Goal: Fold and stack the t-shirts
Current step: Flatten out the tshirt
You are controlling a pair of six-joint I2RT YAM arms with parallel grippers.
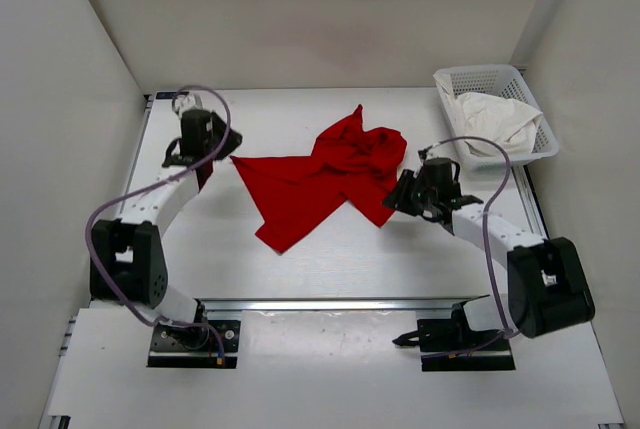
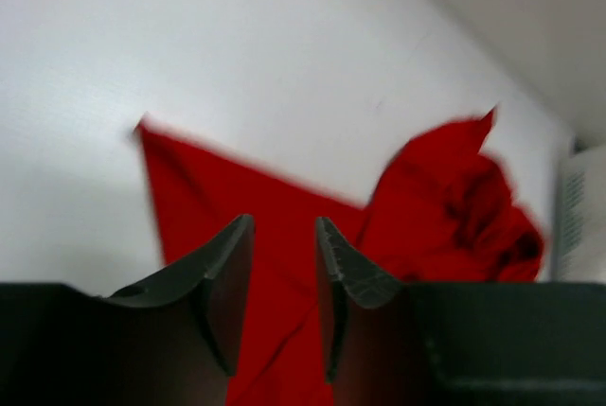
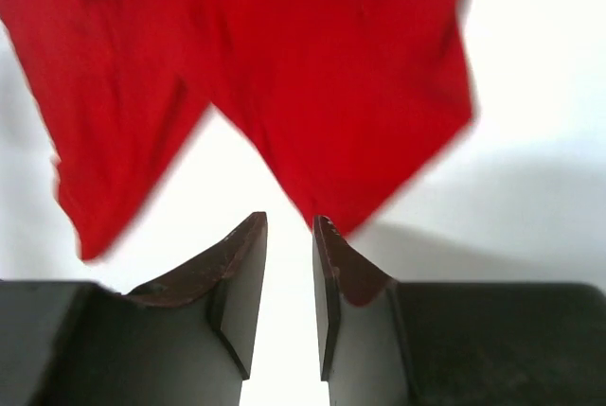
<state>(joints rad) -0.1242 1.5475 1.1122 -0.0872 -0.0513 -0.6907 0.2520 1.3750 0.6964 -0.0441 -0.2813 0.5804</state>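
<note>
In the top view, the red t-shirt [image 1: 320, 184] is lying crumpled mid-frame on the table [image 1: 300, 269]. The white t-shirt [image 1: 495, 119] is sitting in the basket [image 1: 480, 74] at upper right. The left gripper [image 1: 212, 156] and right gripper [image 1: 395, 197] are hovering at the red cloth's left and right edges.

In the left wrist view, the jaws are standing slightly apart and gripping nothing, with red cloth behind them.

In the right wrist view, the jaws are standing narrowly apart and empty, just below the shirt's edge.

There is one bright red cloth t-shirt [image 1: 320, 184] and one white table [image 1: 300, 269]. One white plastic mesh basket [image 1: 478, 73] is seen, with one white crumpled cloth [image 1: 495, 119] in it. The robot arms are two, the left arm [image 1: 150, 211] and the right arm [image 1: 500, 234]. The grippers are also two, the left gripper [image 2: 284, 221] and the right gripper [image 3: 289, 220], each with two dark fingers.
</note>
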